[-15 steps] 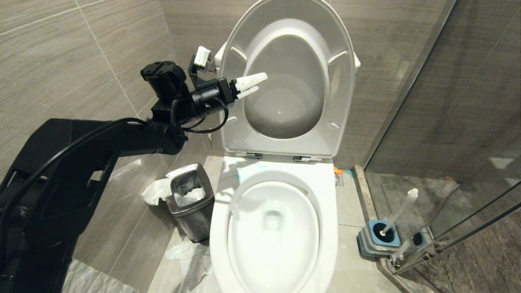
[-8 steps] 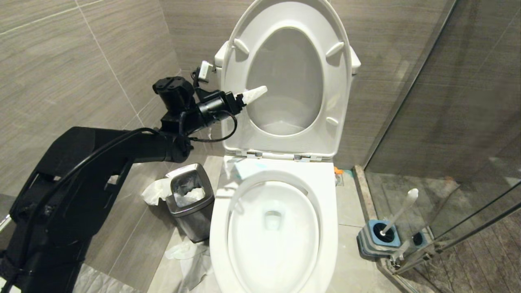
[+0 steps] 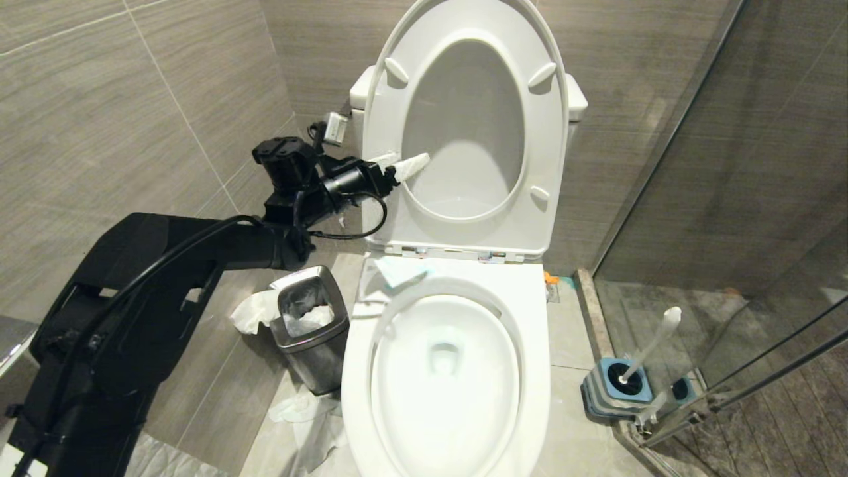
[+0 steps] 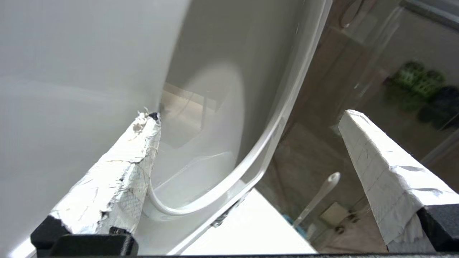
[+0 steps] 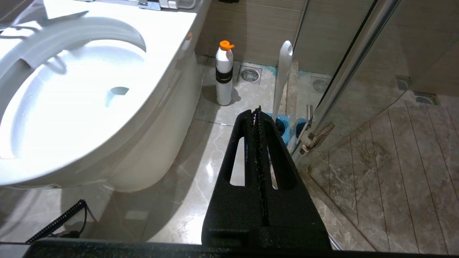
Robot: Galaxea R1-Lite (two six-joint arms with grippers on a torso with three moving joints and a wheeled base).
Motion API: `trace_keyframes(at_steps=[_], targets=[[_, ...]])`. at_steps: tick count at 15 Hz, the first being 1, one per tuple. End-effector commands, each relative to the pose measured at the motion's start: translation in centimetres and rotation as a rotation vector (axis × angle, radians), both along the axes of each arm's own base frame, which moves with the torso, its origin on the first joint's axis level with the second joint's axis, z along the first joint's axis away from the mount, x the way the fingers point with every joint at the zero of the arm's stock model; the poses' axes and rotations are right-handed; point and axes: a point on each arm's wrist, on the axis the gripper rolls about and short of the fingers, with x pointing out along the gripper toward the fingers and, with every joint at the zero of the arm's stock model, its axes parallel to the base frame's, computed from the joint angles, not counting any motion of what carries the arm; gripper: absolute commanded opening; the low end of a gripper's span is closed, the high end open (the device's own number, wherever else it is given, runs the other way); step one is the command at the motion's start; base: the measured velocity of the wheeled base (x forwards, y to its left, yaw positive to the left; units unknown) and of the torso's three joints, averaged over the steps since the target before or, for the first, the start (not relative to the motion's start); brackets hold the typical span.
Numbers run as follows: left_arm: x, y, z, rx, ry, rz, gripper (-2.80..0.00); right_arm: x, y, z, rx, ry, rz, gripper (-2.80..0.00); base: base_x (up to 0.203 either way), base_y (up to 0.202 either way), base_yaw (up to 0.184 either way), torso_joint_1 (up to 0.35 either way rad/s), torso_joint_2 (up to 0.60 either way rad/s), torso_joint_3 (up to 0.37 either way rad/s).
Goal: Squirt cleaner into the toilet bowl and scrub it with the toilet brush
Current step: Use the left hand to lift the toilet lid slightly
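tiled bathroom, white toilet bowl point(image 3: 444, 371) with raised seat, steel bin point(image 3: 310, 324), glass shower partition point(image 3: 729, 199), floor drain point(image 5: 250, 74)

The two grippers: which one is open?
The left gripper, with white-wrapped fingers spread beside the raised toilet seat. The right gripper, black, is shut.

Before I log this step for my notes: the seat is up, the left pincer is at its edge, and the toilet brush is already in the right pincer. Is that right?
Not quite. The toilet brush stands in its holder on the floor beside the toilet bowl; the right pincer is shut and empty, as the right wrist view shows. The raised seat and left pincer are as you say.
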Motion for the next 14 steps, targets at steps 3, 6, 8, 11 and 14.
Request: trace_keyframes(at_steps=[3, 6, 8, 11, 14], targets=[[0.5, -0.1, -1.1, 0.004, 0.01, 0.027, 0.0, 0.0, 0.0, 0.0, 0.0, 0.0, 0.0, -2.8, 0.0, 0.0, 0.0, 0.0, 0.0, 0.0], [-1.0, 0.8, 2.6, -0.091, 0.075, -0.013, 0.0, 0.0, 0.0, 0.0, 0.0, 0.0, 0.0, -2.8, 0.0, 0.0, 0.0, 0.0, 0.0, 0.0], [-3.6, 1.5, 7.3, -0.23, 0.191, -0.097, 0.0, 0.0, 0.0, 0.0, 0.0, 0.002, 0.0, -2.8, 0.0, 0.0, 0.0, 0.0, 0.0, 0.0], [-6.9, 2.5, 11.1, -0.283, 0.269, -0.136, 0.0, 0.0, 0.0, 0.0, 0.0, 0.0, 0.0, -2.8, 0.0, 0.0, 0.0, 0.0, 0.0, 0.0], [-11.7, 3.1, 13.1, -0.28, 0.409, -0.156, 0.0, 0.0, 0.0, 0.0, 0.0, -0.001, 0.0, -2.8, 0.0, 0.0, 0.0, 0.0, 0.0, 0.0]])
